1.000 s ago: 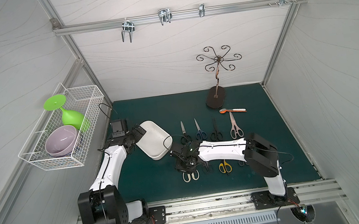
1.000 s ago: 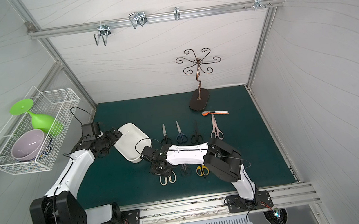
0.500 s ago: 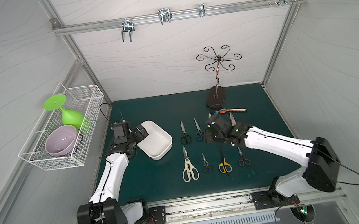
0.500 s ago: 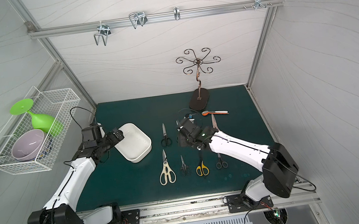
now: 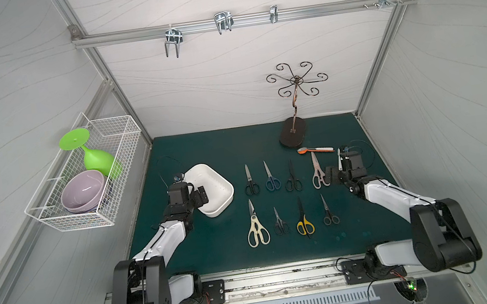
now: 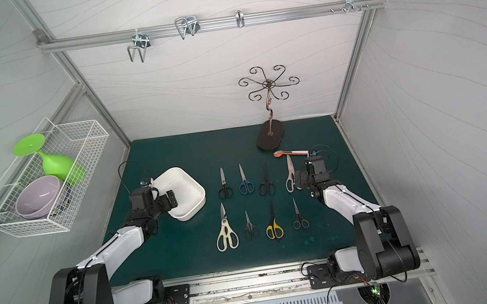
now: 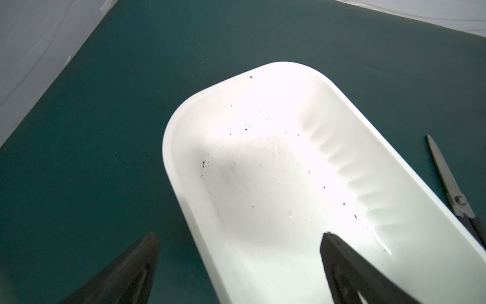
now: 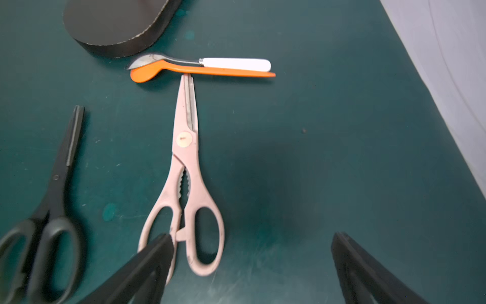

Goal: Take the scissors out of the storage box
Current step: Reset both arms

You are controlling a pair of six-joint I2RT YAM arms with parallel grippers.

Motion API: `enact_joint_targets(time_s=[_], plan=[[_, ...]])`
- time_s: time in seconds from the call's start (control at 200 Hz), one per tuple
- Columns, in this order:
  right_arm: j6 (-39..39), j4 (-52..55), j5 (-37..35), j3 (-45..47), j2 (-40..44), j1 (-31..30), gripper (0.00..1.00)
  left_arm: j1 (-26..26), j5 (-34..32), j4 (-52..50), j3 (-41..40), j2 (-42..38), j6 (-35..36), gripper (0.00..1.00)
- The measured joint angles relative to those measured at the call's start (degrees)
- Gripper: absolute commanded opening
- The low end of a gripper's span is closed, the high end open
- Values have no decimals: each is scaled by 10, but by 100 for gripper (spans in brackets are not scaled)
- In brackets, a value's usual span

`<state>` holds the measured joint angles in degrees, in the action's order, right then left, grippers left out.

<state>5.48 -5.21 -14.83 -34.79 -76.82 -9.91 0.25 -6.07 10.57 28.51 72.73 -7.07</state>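
Scissors [image 5: 255, 221] lay in two rows of four on the table [image 5: 218, 258] in both top views, all outside the box [image 5: 214, 183], which sat just left of the rows. The left pincer [image 5: 198, 196] stood open at the box's near-left wall. The right pincer [image 5: 335, 175] was spread wide, gripping nothing, just beside the handles of the pink pair [image 5: 316, 167] at the far row's right end. An orange spoon [image 5: 302, 150] lay beyond that pair, near a stand [image 5: 293, 133].

In the left wrist view the left pincer [image 7: 239, 234] was open and straddled the box [image 7: 263, 163] wall: one finger [image 7: 131, 268] hung over the table, the other over the box floor. Whether either touched the wall could not be told. Dark specks dotted the white inside. A black-handled pair [image 7: 445, 173] lay on the table beside the box.

In the right wrist view the right pincer [image 8: 253, 237] gaped, holding nothing. One finger [image 8: 147, 265] overlapped a handle loop of the pink pair [image 8: 184, 150]; the other hung over bare table. The pink pair's tip met the orange spoon [image 8: 210, 71], and a white-handled spoon [image 8: 236, 64] lay against that. A black pair [image 8: 61, 163] lay alongside, apart from the pink one. The stand's base [image 8: 118, 26] sat just beyond the spoons.
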Motion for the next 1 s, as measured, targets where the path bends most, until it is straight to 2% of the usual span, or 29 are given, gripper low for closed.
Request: enact_joint_targets(time_s=[0.11, 0.225, 0.35, 0.465, 0.635, 1.0], plan=[[-29, -142, 14, 56, -10, 8, 99, 0, -10, 67, -1, 42, 16, 100], [-35, -231, 28, 92, -34, 22, 99, 0, -19, 158, -5, 85, 29, 100], [-43, -366, 54, 116, -112, 35, 99, 0, -33, 279, -29, 138, 43, 100], [-58, -381, 100, 125, -132, 36, 99, -1, -37, 337, -48, 154, 51, 100], [-64, -383, 170, 90, -132, 57, 99, -3, -35, 356, -50, 157, 54, 100], [-64, -383, 197, 86, -132, 66, 99, -3, -32, 356, -50, 157, 54, 100]])
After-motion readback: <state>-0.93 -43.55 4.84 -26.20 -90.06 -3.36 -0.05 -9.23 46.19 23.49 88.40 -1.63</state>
